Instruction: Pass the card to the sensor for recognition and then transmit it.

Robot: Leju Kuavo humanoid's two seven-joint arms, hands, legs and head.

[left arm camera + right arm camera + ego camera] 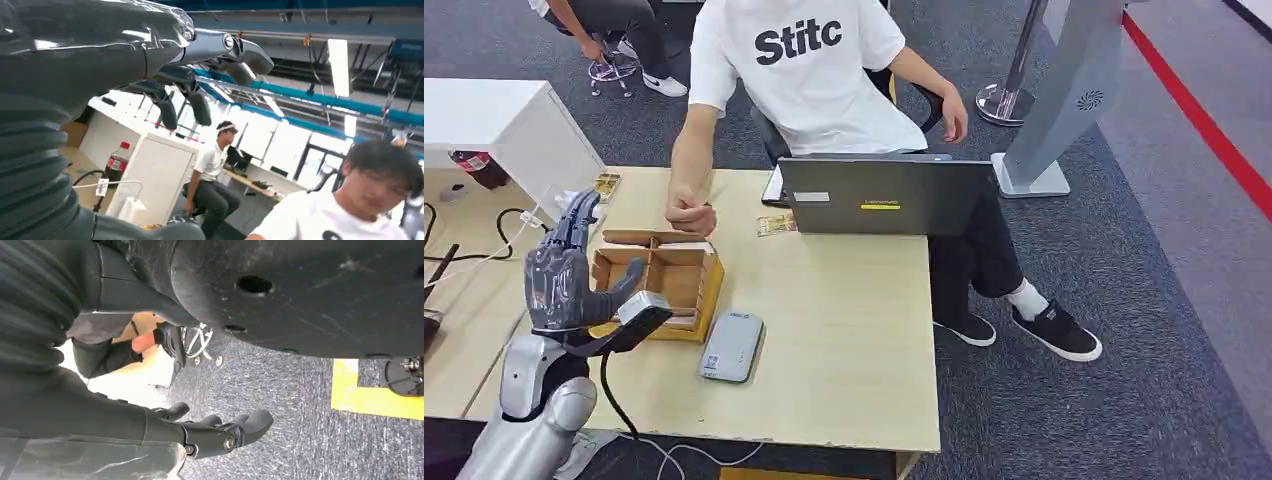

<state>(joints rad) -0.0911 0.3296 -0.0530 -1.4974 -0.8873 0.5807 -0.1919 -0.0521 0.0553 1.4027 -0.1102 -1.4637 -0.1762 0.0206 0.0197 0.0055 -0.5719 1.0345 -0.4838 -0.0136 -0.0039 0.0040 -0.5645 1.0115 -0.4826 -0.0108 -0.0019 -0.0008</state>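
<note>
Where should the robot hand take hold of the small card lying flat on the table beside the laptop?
Probably by its near long edge. The small yellowish card lies flat on the light wooden table, with the open grey laptop close on its right and the person's fist to its left. Come from above on the robot's side with the left robot hand, pinching thumb under the edge.

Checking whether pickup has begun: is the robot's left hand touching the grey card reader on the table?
Apart. The head view shows the left hand raised over the wooden box, with part of the box between it and the card reader.
</note>
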